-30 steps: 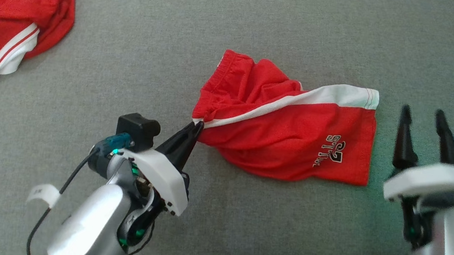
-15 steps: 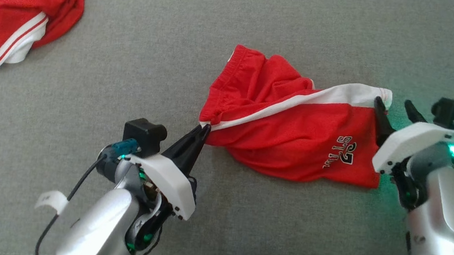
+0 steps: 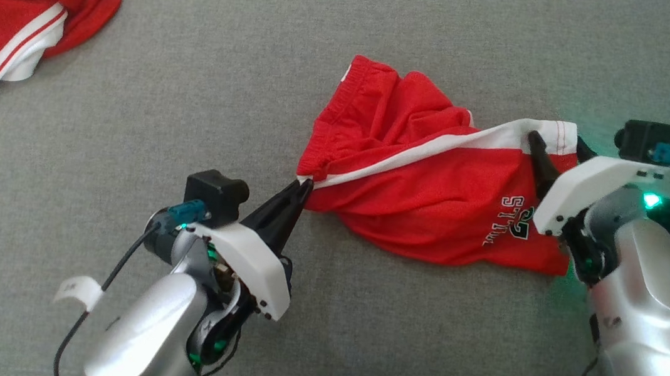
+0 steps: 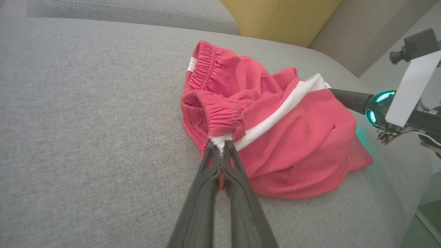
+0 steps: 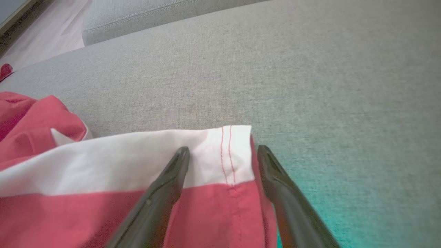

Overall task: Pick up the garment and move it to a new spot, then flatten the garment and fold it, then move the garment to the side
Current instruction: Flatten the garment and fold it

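Red shorts [image 3: 436,187] are lying crumpled mid-frame on the grey sofa cushion [image 3: 262,47]. We are pinching their white-striped waistband corner with our left gripper [image 3: 305,188], jaws clamped tight on the cloth. Our right gripper [image 3: 557,144] is straddling the white hem's edge at the right, jaws standing wide. At upper left a second red garment [image 3: 15,6] is lying bunched.

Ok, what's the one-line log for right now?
left gripper: shut on shorts | right gripper: open, straddling shorts edge | state: crumpled, not folded

Both arms extended: left arm [image 3: 149,324] jaws pinched shut, right arm [image 3: 649,312] jaws spread wide.
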